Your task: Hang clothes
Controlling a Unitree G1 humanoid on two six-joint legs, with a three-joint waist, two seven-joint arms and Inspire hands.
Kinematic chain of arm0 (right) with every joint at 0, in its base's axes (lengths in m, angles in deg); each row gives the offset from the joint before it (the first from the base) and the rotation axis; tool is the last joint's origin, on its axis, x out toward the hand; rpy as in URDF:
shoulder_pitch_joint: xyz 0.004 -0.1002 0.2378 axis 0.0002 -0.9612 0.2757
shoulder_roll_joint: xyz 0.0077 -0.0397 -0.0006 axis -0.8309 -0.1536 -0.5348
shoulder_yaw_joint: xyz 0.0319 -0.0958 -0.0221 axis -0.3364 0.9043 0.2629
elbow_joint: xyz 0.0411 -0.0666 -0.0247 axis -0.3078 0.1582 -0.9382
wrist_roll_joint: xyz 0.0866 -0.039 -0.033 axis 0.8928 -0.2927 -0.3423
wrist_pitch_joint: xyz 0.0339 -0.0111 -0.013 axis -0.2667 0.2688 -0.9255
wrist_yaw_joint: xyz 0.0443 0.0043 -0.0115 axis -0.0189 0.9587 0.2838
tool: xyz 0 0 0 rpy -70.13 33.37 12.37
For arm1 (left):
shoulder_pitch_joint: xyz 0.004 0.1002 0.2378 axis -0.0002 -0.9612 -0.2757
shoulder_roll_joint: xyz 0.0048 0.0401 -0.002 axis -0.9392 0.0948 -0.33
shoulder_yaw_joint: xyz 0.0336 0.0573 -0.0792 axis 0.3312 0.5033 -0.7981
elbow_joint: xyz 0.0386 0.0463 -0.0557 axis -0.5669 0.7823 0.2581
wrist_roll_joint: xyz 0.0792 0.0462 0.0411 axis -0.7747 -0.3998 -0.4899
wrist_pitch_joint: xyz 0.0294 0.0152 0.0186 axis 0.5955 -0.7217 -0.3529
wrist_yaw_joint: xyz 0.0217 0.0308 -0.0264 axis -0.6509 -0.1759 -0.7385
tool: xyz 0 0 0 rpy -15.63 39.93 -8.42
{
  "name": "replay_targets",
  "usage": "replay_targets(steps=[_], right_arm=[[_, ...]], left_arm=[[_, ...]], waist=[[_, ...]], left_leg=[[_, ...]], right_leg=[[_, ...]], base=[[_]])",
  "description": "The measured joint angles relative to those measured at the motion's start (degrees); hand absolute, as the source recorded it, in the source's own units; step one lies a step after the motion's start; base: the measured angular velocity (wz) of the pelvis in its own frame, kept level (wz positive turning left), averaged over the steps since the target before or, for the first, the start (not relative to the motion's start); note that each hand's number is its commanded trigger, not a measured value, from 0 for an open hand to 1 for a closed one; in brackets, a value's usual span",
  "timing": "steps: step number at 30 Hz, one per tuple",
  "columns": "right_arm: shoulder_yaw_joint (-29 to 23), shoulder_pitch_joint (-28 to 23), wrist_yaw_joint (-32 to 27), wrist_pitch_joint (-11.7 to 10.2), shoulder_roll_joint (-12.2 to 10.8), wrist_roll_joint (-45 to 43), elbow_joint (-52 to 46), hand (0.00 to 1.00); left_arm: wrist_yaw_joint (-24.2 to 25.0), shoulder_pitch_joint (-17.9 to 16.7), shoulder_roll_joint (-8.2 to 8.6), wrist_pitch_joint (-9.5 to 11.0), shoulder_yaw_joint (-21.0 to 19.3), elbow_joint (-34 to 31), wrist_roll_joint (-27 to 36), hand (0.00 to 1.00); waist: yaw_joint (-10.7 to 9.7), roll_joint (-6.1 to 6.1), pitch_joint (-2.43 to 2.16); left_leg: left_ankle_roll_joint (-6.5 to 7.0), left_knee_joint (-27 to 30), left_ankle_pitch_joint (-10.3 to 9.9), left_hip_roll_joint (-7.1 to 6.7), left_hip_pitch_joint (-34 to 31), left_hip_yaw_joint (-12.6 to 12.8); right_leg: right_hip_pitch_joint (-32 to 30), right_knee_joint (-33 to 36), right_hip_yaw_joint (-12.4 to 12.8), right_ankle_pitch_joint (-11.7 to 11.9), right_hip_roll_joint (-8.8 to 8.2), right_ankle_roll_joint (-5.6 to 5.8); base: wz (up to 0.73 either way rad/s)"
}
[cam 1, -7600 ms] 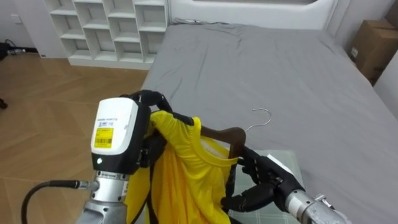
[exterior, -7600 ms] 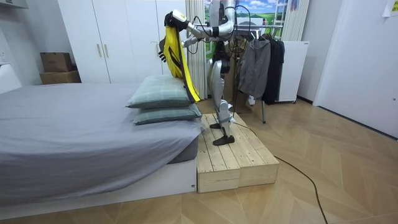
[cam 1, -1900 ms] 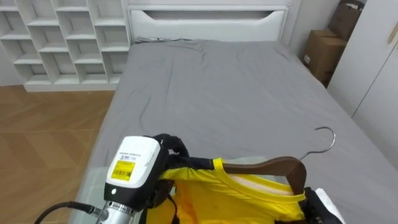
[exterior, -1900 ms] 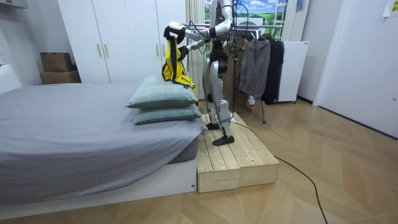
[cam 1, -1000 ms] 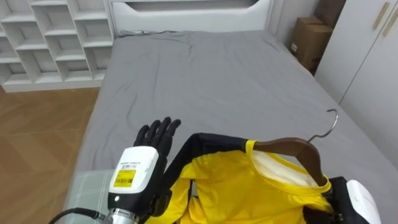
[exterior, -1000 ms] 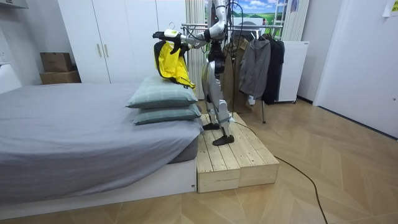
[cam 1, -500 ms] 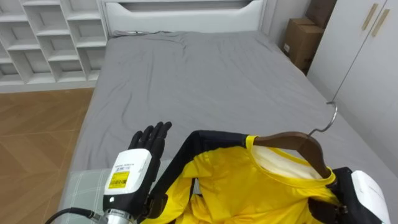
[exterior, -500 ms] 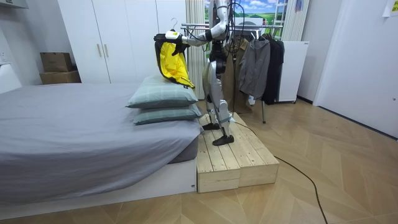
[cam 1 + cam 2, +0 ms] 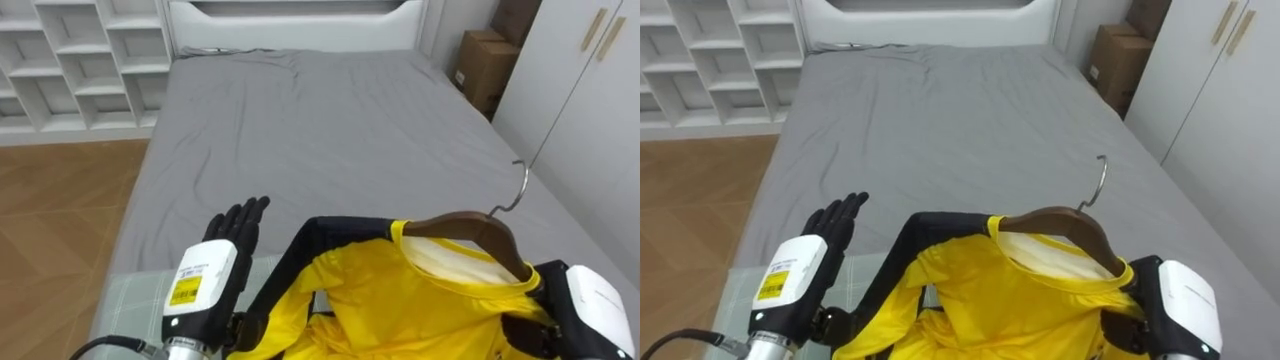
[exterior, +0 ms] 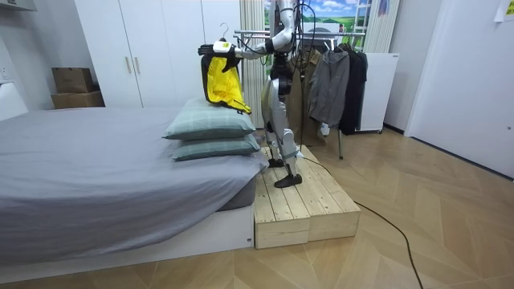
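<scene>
Well, yellow shirt [image 9: 400, 300] on hanger [image 9: 470, 228] above bed [image 9: 330, 120], L hand [image 9: 220, 255] fingers straight, R hand [image 9: 580, 300] fingers hidden

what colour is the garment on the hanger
The garment is yellow with black trim; left eye view shows it best.

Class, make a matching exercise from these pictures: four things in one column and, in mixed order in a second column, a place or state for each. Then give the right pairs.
Column one
1. left hand
2. yellow shirt
3. wooden hanger
4. cardboard box

Column two
A. inside the shirt's neck, metal hook pointing up
B. on the floor between the grey bed and the white wardrobe
C. open, fingers straight
D. draped over the hanger

Pairs: 1-C, 2-D, 3-A, 4-B
</scene>
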Motion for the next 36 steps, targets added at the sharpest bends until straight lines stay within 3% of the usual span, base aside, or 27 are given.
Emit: replay_targets(steps=[6, 17, 20, 22, 23, 24, 26, 28, 29, 30, 33, 36], right_arm=[[0.1, 0.0, -1.6, 0.1, 0.0, -0.4, -0.5, 1.0], [2.4, -1.1, -3.1, 0.2, -0.2, -0.2, 1.1, 1.0], [3.7, -1.8, -2.9, 0.2, -0.3, -0.2, 2.0, 1.0], [4.6, -2.3, -2.9, 0.2, -0.3, -0.1, 2.3, 1.0], [4.8, -2.3, -2.9, 0.2, -0.3, -0.1, 2.3, 1.0], [5.7, -2.0, -2.9, 0.2, -0.2, 0.7, 2.5, 1.0], [7.8, -0.5, -2.9, -0.1, -0.3, 1.8, 4.9, 1.0], [8.0, 0.6, -2.6, -0.1, -0.2, 2.3, 7.9, 1.0], [8.0, 1.5, -2.0, 0.0, -0.2, 3.0, 9.9, 1.0], [8.0, 1.7, -1.7, 0.1, -0.2, 3.4, 10.5, 1.0], [8.1, 1.8, -1.1, 0.1, -0.8, 4.3, 10.7, 1.0], [9.0, 3.3, -1.1, 0.0, -1.7, 4.9, 10.7, 1.0]], left_arm=[[0.0, -0.3, 0.01, -0.7, -0.9, 0.0, 2.6, 0.0], [0.3, -2.1, 0.23, -0.9, -1.0, 4.9, 2.5, 0.0], [0.2, -2.5, 0.3, -1.0, -1.4, 5.2, 2.5, 0.0], [0.1, -3.6, 0.3, -1.0, -2.4, 5.2, 2.4, 0.0], [0.1, -3.8, 0.29, -1.0, -2.7, 5.2, 2.4, 0.0], [0.1, -3.8, 0.25, -1.0, -3.3, 5.2, 2.5, 0.0], [-0.3, -3.7, 0.15, -1.0, -4.2, 5.8, 2.6, 0.0], [-0.3, -2.3, 0.69, -1.0, -3.9, 7.7, 3.3, 0.0], [-0.3, -1.3, 0.95, -1.0, -3.6, 9.1, 3.8, 0.0], [-0.3, -0.8, 1.09, -1.0, -3.5, 9.7, 3.8, 0.0], [-0.3, -0.2, 1.53, -1.6, -3.6, 10.3, 4.5, 0.0], [-1.0, 0.4, 2.4, -3.0, -3.4, 10.3, 5.0, 0.0]], waist=[[0.1, -0.39, -0.22], [0.2, -1.24, 0.03], [0.7, -1.46, 0.09], [2.9, -1.91, 0.13], [3.4, -2.09, 0.17], [5.0, -2.27, 0.29], [6.0, -2.44, 0.45], [5.3, -1.83, 0.85], [4.7, -1.44, 1.09], [4.5, -1.24, 1.15], [4.2, -0.75, 1.23], [3.0, -0.42, 1.21]], left_leg=[[0.04, 0.0, 0.0, 0.0, 0.1, 0.0], [0.25, 0.0, -0.4, 0.14, 0.8, 1.8], [0.15, 0.0, -1.2, 0.52, 0.9, 4.5], [-0.23, 1.1, -2.3, 1.45, 1.2, 9.4], [-0.34, 1.5, -2.7, 1.75, 1.4, 10.9], [-0.76, 2.9, -4.1, 2.6, 1.8, 14.2], [-1.35, 6.1, -6.6, 4.68, 2.2, 18.9], [-1.26, 8.8, -8.8, 5.92, 2.0, 20.7], [-1.12, 10.3, -9.8, 6.36, 1.9, 21.7], [-1.09, 10.8, -10.2, 6.43, 1.8, 22.3], [-1.11, 11.3, -10.7, 6.04, 1.8, 25.5], [-1.77, 13.3, -11.4, 7.06, 2.1, 28.5]], right_leg=[[0.1, 0.1, 0.0, 0.0, -0.02, 0.0], [-0.5, 0.1, 1.9, -0.1, 0.53, -0.04], [-1.9, 0.3, 2.7, 0.3, 0.94, -0.12], [-4.3, 2.2, 3.0, 1.4, 1.76, -0.62], [-4.9, 2.6, 2.1, 1.6, 1.77, -0.88], [-6.2, 3.6, -1.6, 2.1, 1.71, -1.73], [-6.8, 4.1, -14.2, 3.2, 0.1, -4.66], [-6.8, 4.8, -20.8, 3.0, -0.99, -5.8], [-6.9, 5.3, -22.0, 2.9, -1.25, -6.15], [-7.3, 5.5, -21.5, 2.9, -1.17, -6.28], [-9.9, 7.2, -18.5, 2.9, -0.77, -6.44], [-11.2, 7.8, -16.5, 3.0, 1.07, -6.83]], base=[[0.0], [-0.1], [-0.4], [-0.97], [-1.24], [-1.37], [-1.27], [-0.51], [-0.4], [-0.52], [-0.58], [-0.53]])
